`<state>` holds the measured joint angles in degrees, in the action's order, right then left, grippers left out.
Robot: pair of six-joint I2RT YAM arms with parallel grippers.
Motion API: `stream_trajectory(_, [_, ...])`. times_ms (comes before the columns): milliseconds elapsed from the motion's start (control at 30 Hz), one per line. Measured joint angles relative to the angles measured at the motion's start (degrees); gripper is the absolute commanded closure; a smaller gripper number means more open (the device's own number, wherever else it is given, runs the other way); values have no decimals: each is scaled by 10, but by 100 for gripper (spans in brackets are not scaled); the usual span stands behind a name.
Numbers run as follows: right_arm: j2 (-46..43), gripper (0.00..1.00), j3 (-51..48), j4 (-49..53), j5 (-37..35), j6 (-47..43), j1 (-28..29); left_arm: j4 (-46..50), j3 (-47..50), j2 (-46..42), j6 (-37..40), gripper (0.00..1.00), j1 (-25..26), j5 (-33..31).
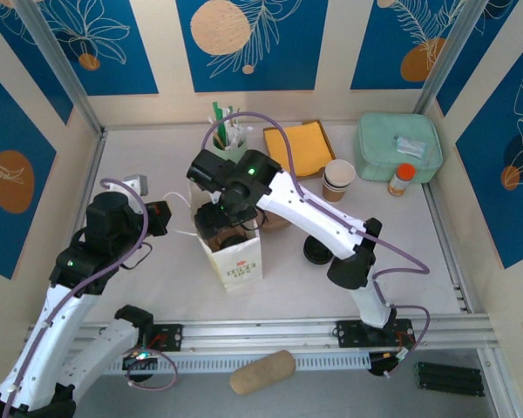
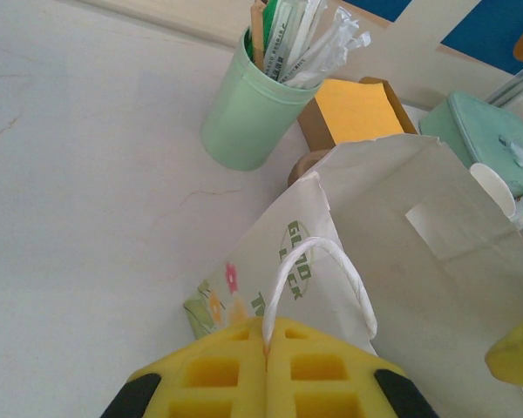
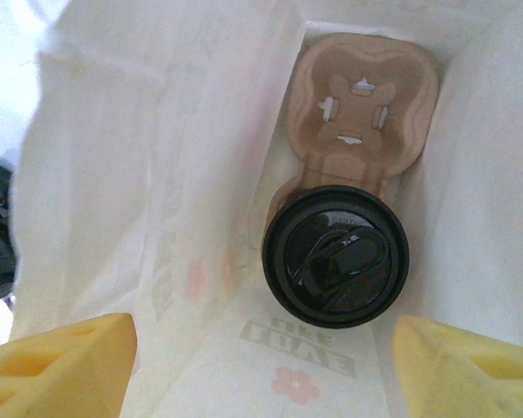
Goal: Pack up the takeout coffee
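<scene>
Inside the paper bag (image 3: 157,131), the takeout coffee (image 3: 336,257) shows its round black lid (image 3: 283,261); right fingers (image 3: 61,366) spread above, left fingers (image 2: 218,374) pinch the handle (image 2: 319,243).

Your pale counter (image 1: 174,292) sits boxed in by cream walls (image 1: 161,52) carrying blue panels (image 1: 253,43) with orange discs and white leaves. Metal posts (image 1: 58,65) stand in the far corners; a metal rail (image 1: 279,335) runs along the near edge.
</scene>
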<state>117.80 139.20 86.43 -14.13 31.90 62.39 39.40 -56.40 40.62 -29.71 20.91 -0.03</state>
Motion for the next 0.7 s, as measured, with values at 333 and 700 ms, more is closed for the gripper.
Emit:
stream_trajectory(333, [-6,26,21,20,0,0,4,0,0,0,0,100,0,0])
stream_trajectory(700, [-12,26,21,33,1,0,13,0,-1,0,0,84,0,0])
